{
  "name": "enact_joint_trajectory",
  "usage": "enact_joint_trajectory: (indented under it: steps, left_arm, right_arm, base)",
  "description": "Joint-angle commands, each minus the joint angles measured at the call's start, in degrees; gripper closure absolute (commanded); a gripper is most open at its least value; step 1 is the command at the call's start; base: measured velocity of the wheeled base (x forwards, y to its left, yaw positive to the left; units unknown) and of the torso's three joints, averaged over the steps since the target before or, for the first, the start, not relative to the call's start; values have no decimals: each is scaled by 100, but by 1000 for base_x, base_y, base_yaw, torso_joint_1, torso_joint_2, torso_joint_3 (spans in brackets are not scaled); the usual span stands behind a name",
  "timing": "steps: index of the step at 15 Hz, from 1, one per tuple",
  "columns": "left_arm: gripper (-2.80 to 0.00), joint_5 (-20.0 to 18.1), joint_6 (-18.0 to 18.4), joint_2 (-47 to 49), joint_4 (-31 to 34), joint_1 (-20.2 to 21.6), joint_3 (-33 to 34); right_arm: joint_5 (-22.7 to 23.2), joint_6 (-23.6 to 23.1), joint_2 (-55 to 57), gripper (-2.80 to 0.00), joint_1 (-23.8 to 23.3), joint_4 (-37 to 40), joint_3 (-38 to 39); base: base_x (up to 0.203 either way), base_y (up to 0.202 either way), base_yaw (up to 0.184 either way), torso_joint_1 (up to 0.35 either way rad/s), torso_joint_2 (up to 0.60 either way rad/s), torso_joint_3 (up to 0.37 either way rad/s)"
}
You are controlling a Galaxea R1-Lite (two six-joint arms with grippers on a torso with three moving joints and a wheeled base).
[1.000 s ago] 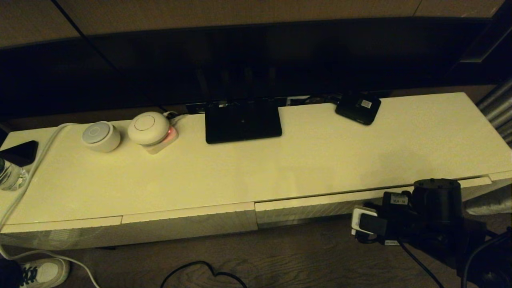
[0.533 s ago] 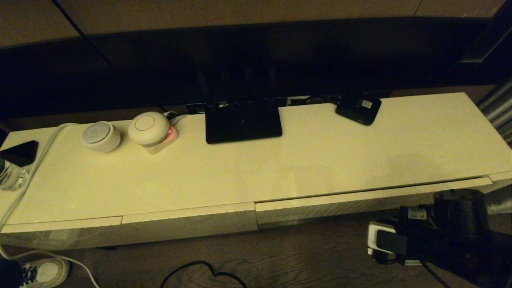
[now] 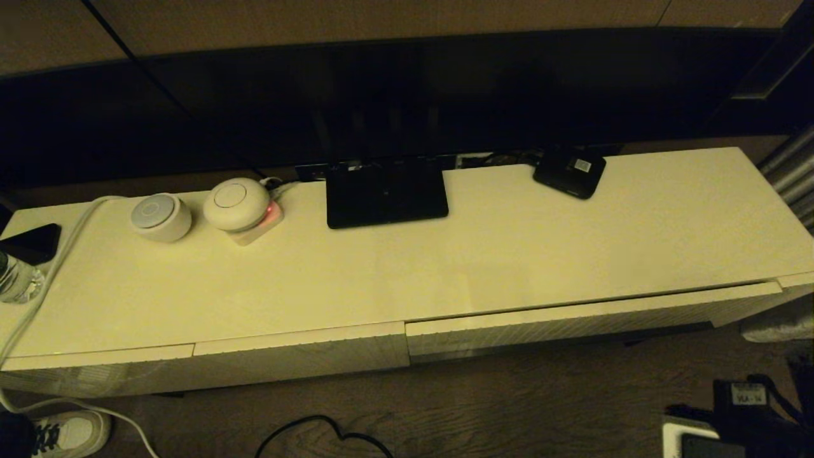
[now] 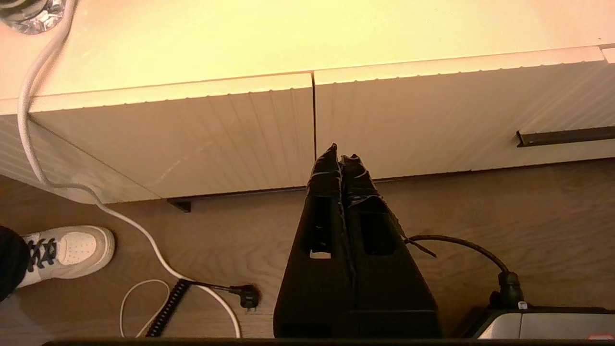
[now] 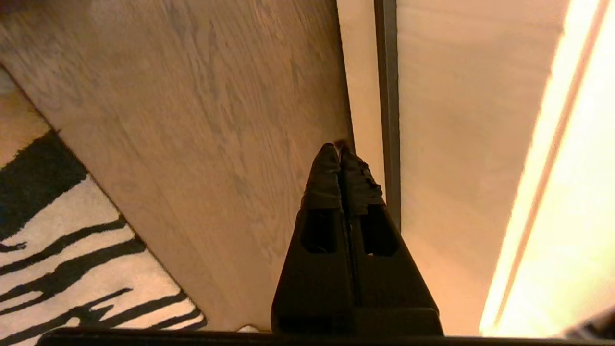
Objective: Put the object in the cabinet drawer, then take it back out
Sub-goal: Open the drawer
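Observation:
The black umbrella shows in no view. The wide ribbed cabinet drawer (image 3: pixel 572 321) is pushed in, its front nearly flush with the cabinet; in the left wrist view its front (image 4: pixel 456 110) shows a dark handle slot. My right gripper (image 5: pixel 338 146) is shut on nothing and hangs over the wood floor beside the cabinet's lower edge. In the head view only the right arm's wrist (image 3: pixel 731 426) shows, at the bottom right corner. My left gripper (image 4: pixel 340 150) is shut and empty, low in front of the seam between the two drawer fronts.
On the cabinet top stand a flat black router (image 3: pixel 386 194), a small black box with a sticker (image 3: pixel 570 172) and two round white devices (image 3: pixel 160 216). A white shoe (image 3: pixel 70 432), loose cables (image 4: pixel 245 293) and a striped rug (image 5: pixel 72 269) lie on the floor.
My right arm has drawn back from the wide drawer's front and up, almost out of the head view. The drawer and the things on top have not moved.

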Motion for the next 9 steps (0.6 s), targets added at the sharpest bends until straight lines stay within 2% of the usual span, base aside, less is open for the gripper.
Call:
enact_joint_trajectory:
  steps: [1, 4, 5, 9]
  left_arm:
    - [0, 4, 0, 0, 0, 1, 18]
    - [0, 4, 0, 0, 0, 1, 18]
    - [0, 4, 0, 0, 0, 1, 18]
    - [0, 4, 0, 0, 0, 1, 18]
  right_arm:
    - [-4, -44, -795, 0, 20, 421, 144]
    - [62, -45, -1301, 0, 39, 1738, 85]
    - [92, -29, -1400, 0, 38, 1970, 59]
    - [368, -21, -885, 0, -82, 2011, -30]
  base:
    - [0, 0, 0, 0, 0, 0]
    - [0, 0, 0, 0, 0, 0]
    - [0, 0, 0, 0, 0, 0]
    - [0, 0, 0, 0, 0, 0]
